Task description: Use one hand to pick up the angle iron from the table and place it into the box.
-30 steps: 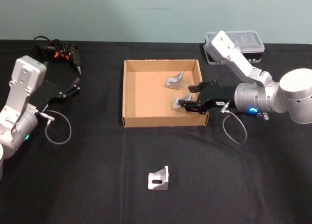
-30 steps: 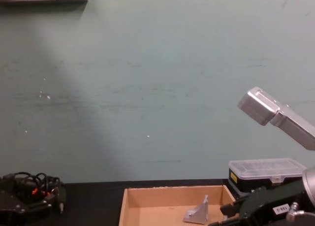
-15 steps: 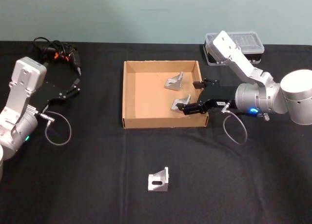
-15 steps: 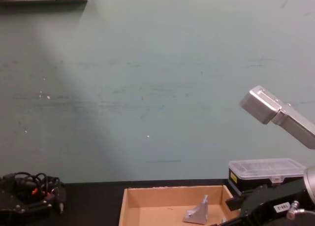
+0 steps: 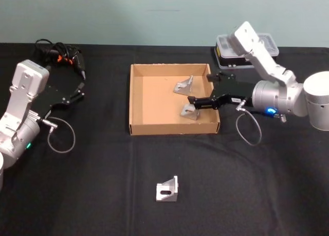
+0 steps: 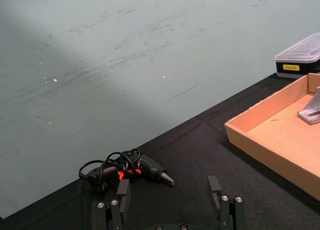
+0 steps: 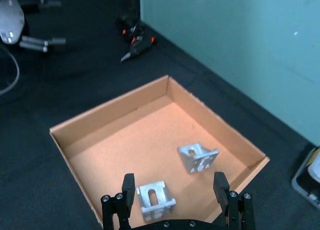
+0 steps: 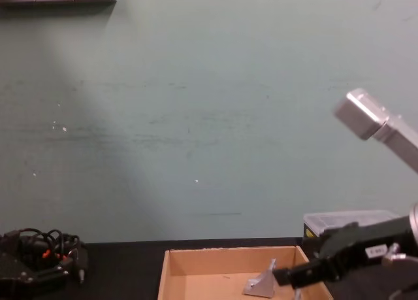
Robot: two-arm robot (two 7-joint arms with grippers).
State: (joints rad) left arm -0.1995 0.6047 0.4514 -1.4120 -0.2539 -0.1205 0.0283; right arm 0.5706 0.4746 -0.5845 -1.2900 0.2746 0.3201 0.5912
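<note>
as the right pincer (image 7: 174, 186) hangs wide and empty over the box (image 5: 131, 100), drop step looks done. one angle iron (image 5: 167, 189) sits on the surface (image 5: 92, 195) in front of the box: next, reach there. left pincer (image 6: 170, 190) parked wide, left of box.

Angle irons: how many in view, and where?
3 angle irons. In the box: one far right, one front right by the open right gripper. The third is on the table before the box. None look hidden.

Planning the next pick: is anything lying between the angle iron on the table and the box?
Nothing visible: just black table between the angle iron and the low front wall of the box.
</note>
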